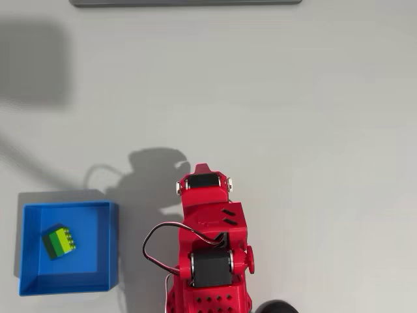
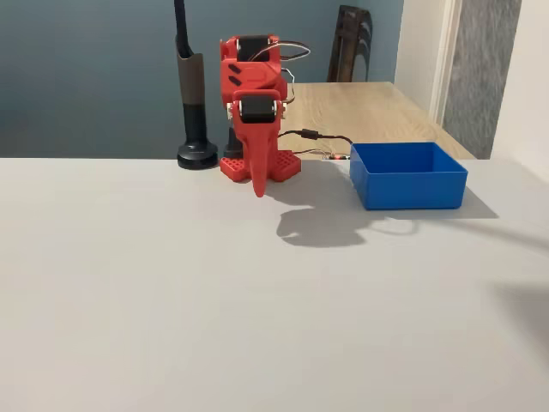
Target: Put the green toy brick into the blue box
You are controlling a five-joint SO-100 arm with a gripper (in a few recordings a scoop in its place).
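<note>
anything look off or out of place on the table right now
Nothing stands out. The green toy brick lies inside the blue box, turned a little askew to its walls. The red arm's claw hangs folded, pointing down near its base, apart from the box.

Support surface: pale grey table, matte and plain. Resting on it: the blue box, seated flat at the lower left in the overhead view, right of centre in the fixed view. Red arm base stands beside the box. A dark stand sits just next to the base.
</note>
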